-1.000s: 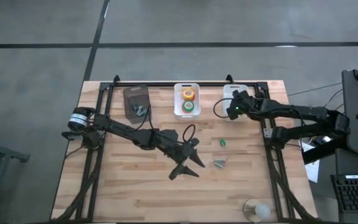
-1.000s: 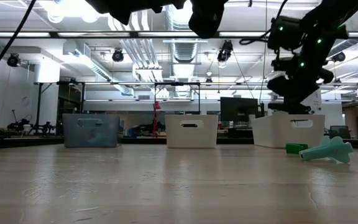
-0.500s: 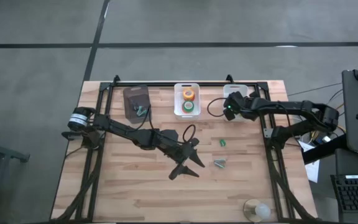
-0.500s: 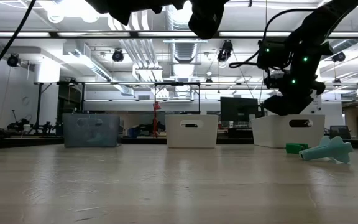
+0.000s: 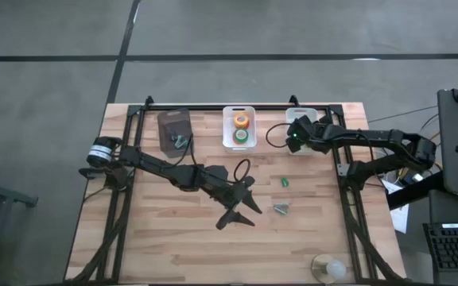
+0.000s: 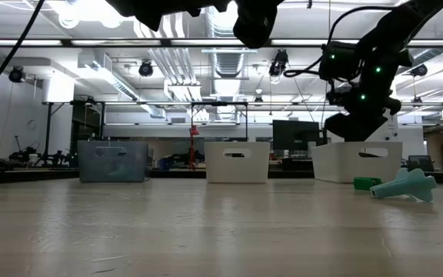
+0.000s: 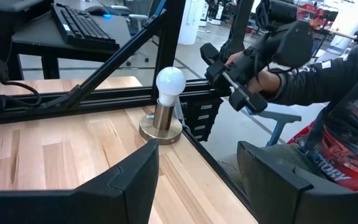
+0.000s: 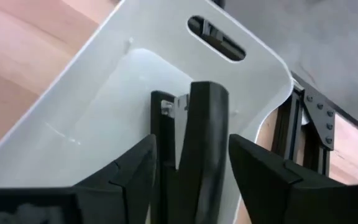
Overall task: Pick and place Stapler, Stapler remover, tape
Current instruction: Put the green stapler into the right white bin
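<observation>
Right gripper (image 8: 188, 186) is hanging over the white bin (image 8: 104, 124) at the worktop's far right corner, fingers spread with the black stapler (image 8: 191, 134) standing between them; contact cannot be told. Tape rolls (image 5: 240, 121), orange and green, are lying in the middle white bin (image 5: 227, 127) at the far edge. Grey bin (image 5: 172, 125) is sitting at the far left. Left gripper (image 5: 241, 208) is waiting over the worktop's (image 5: 173, 238) centre, fingers wide and holding nothing. Two small green pieces (image 5: 282, 208) are lying toward the right edge.
</observation>
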Controlling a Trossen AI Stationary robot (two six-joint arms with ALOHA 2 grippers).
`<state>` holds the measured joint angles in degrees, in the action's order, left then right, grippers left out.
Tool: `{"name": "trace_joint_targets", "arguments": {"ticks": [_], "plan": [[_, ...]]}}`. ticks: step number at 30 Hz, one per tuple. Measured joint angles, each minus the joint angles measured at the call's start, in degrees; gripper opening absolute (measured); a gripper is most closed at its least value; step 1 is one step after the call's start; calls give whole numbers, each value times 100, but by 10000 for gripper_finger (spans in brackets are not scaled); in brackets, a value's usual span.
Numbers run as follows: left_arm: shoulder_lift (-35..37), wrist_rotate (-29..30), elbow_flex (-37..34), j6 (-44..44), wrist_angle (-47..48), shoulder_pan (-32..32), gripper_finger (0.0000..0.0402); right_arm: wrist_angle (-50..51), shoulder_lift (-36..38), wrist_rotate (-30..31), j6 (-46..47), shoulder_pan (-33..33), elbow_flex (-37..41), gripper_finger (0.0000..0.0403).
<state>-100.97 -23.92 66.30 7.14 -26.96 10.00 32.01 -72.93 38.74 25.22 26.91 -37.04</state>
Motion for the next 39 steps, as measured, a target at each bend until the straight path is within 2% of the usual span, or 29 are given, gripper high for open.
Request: {"name": "trace_joint_targets", "arguments": {"ticks": [5,11,16,19,26,30,39], "plan": [[0,0,0,-2,2,0,218,30,411,-185,-239,-59,-1,218],[0,12,0,-89,1,0,218,16,1136,-1133,-265,-285,-24,231],[0,35,0,-94,0,0,218,26,1578,-2007,-72,-716,-24,232],[0,72,0,-96,0,-2,218,26,1697,-2195,91,-1020,-24,229],[-2,85,0,-96,0,-2,218,59,1767,-2285,543,-1634,-39,228],[-2,85,0,-96,0,-2,218,63,1746,-2534,983,-2067,-39,228],[-2,85,0,-95,0,-2,218,170,1059,-2741,2139,-3159,-51,229]]}}
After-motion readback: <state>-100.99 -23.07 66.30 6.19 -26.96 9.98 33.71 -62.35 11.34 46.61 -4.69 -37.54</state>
